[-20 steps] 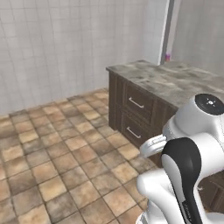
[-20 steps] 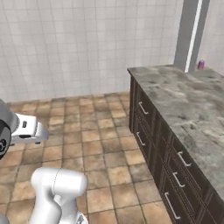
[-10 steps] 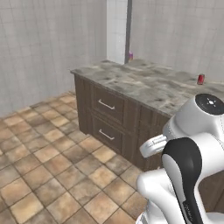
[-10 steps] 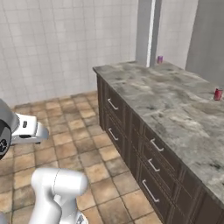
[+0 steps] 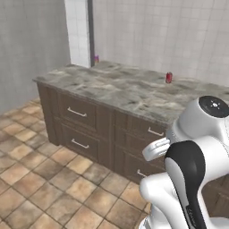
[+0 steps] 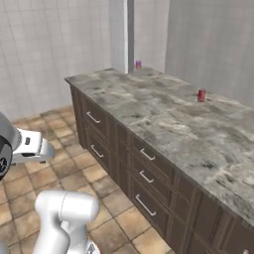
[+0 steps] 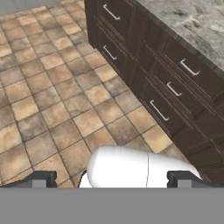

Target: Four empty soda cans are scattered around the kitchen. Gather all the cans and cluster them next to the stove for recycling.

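Note:
A red soda can (image 5: 168, 78) (image 6: 201, 95) stands upright on the grey stone counter (image 5: 129, 89) (image 6: 163, 116), towards its wall side. A pink-purple soda can (image 5: 96, 58) (image 6: 138, 64) stands at the counter's far corner, beside a vertical post. My gripper (image 7: 111, 180) is open and holds nothing. It points down at the tiled floor in front of the dark drawers, well away from both cans. Its two dark fingertips (image 7: 40, 178) stand wide apart at the bottom of the hand view. The stove is out of view.
Dark wooden drawers with metal handles (image 5: 77, 112) (image 6: 146, 176) (image 7: 159, 110) run under the counter. Brown floor tiles (image 5: 40, 179) (image 7: 52, 87) lie in front of them, and tiled walls stand behind the counter.
The whole picture has shifted as the base turned: the counter now runs across both base views, closer and fuller, and the red can has come into view. The gripper stays open.

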### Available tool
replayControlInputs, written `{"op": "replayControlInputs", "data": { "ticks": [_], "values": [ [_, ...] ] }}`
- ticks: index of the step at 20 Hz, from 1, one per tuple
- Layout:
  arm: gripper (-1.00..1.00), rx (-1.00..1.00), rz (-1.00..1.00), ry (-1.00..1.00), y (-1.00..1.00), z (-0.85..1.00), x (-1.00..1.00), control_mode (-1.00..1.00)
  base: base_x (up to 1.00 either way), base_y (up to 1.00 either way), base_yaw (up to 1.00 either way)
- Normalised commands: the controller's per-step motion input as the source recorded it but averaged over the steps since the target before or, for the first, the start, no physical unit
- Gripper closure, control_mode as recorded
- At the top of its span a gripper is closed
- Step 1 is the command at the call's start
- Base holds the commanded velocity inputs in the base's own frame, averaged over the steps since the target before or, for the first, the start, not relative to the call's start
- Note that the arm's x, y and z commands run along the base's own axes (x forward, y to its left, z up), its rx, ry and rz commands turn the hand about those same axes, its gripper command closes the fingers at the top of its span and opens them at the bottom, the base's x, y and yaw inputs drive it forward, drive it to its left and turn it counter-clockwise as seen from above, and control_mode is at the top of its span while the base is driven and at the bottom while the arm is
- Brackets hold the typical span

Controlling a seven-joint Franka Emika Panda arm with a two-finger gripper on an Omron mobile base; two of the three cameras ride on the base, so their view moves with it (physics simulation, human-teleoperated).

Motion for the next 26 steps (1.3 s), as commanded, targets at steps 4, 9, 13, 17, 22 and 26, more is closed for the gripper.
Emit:
{"op": "replayControlInputs", "data": {
  "ticks": [4, 9, 13, 17, 22, 26],
  "values": [
    [-1.00, 0.00, 0.00, 0.00, 0.00, 0.00, 0.00, 1.00, 0.00, -0.60, -0.37],
    [-1.00, 0.00, 0.00, 0.00, 0.00, 0.00, 0.00, 1.00, 0.00, -0.67, -0.31],
    [-1.00, 0.00, 0.00, 0.00, 0.00, 0.00, 0.00, 1.00, 0.00, -0.69, -0.32],
    [-1.00, 0.00, 0.00, 0.00, 0.00, 0.00, 0.00, 1.00, 0.00, -0.71, -0.31],
    [-1.00, 0.00, 0.00, 0.00, 0.00, 0.00, 0.00, 1.00, 0.00, -0.68, -0.31],
    [-1.00, 0.00, 0.00, 0.00, 0.00, 0.00, 0.00, 1.00, 0.00, -0.68, -0.31]
  ]
}}
